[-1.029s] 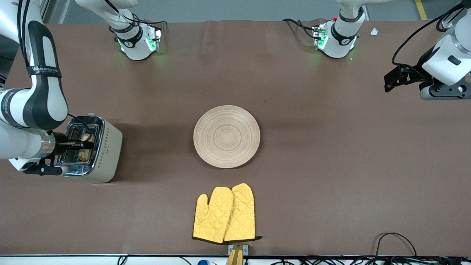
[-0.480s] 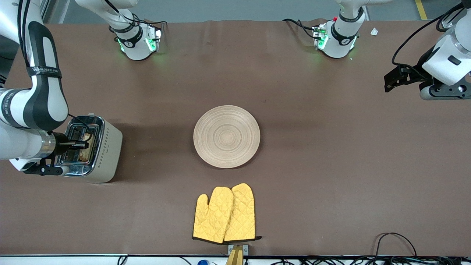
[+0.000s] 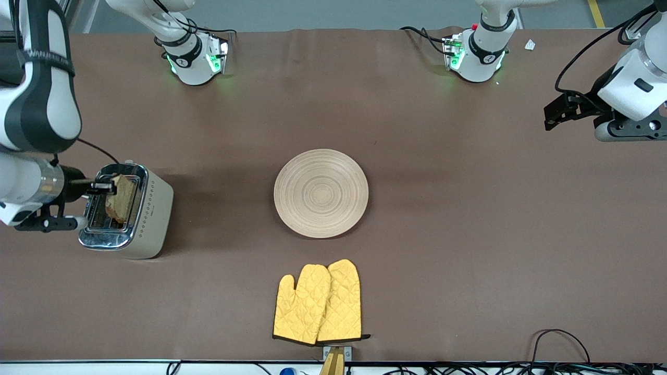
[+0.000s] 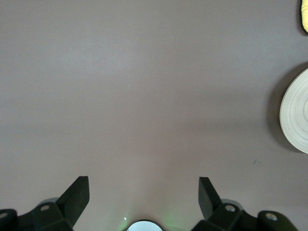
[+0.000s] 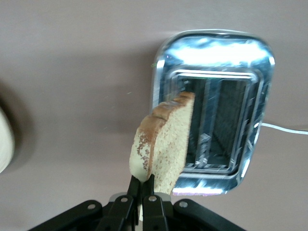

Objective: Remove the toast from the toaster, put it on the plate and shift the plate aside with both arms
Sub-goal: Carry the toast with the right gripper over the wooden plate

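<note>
My right gripper [image 3: 107, 186] is shut on the toast [image 3: 120, 198], a light-brown slice with a darker crust, and holds it up over the toaster [image 3: 136, 229]. In the right wrist view the fingers [image 5: 143, 185] pinch one edge of the toast [image 5: 163, 144] above the toaster's open slots [image 5: 219, 125]. The round pale wooden plate [image 3: 321, 193] lies bare at the table's middle; its rim shows in the left wrist view [image 4: 294, 111]. My left gripper [image 3: 553, 119] is open and empty, waiting over the table's left arm end, also in its wrist view [image 4: 143, 192].
A pair of yellow oven mitts [image 3: 319, 303] lies nearer the front camera than the plate. The toaster stands at the right arm's end. Loose cables [image 3: 560, 338] run along the table's front edge.
My right gripper has risen from the toaster slot and pulled the toast up out of it. The left arm and the plate have not moved.
</note>
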Robot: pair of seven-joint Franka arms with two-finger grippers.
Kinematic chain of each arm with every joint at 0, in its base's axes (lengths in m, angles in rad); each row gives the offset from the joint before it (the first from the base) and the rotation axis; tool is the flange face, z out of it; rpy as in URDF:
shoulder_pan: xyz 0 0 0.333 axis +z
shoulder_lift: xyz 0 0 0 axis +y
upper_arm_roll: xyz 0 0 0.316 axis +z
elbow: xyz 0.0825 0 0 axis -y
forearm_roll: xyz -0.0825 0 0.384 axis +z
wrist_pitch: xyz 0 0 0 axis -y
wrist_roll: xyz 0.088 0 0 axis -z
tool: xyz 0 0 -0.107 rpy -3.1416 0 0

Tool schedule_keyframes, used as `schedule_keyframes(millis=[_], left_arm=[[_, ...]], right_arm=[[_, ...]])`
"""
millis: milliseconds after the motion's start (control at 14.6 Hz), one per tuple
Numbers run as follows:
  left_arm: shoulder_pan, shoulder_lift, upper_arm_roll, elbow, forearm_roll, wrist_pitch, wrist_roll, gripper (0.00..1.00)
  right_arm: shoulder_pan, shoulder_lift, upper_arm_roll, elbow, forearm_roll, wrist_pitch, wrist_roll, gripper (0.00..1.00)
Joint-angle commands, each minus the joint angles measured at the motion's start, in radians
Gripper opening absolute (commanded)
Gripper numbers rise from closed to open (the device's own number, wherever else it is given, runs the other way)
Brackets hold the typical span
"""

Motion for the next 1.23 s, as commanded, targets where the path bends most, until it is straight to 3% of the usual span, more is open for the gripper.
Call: schedule_keyframes(millis=[0, 137, 343, 617, 823, 1097, 1166], left_arm=[[0.001, 0.01, -0.001, 0.021, 0.003, -0.003, -0.001, 1.0], [0.001, 0.01, -0.001, 0.021, 0.003, -0.003, -0.001, 1.0], [0.001, 0.01, -0.001, 0.021, 0.005, -0.003, -0.002, 1.0], [-0.001, 0.008, -0.001, 0.022, 0.005, -0.005, -0.002, 1.0], [-0.001, 0.008, -0.001, 0.021, 0.009, -0.005, -0.004, 1.0], [-0.002, 0.008, -0.001, 0.021, 0.011, -0.005, -0.005, 1.0], [-0.002, 0.008, -0.001, 0.021, 0.011, -0.005, -0.005, 1.0]], right_arm=[[0.111, -0.023, 0.001, -0.02, 0.017, 0.005, 0.026, 0.04], [0.192, -0.017, 0.001, -0.018, 0.021, 0.04, 0.086, 0.04], [0.298, 0.042, -0.001, -0.023, 0.147, 0.146, 0.202, 0.04], [0.389, 0.137, -0.001, -0.029, 0.386, 0.296, 0.31, 0.04], [0.399, 0.211, -0.001, -0.035, 0.649, 0.335, 0.309, 0.05], [0.458, 0.254, 0.001, -0.13, 0.944, 0.534, 0.287, 0.05], [0.473, 0.269, -0.001, -0.133, 0.98, 0.56, 0.264, 0.05]])
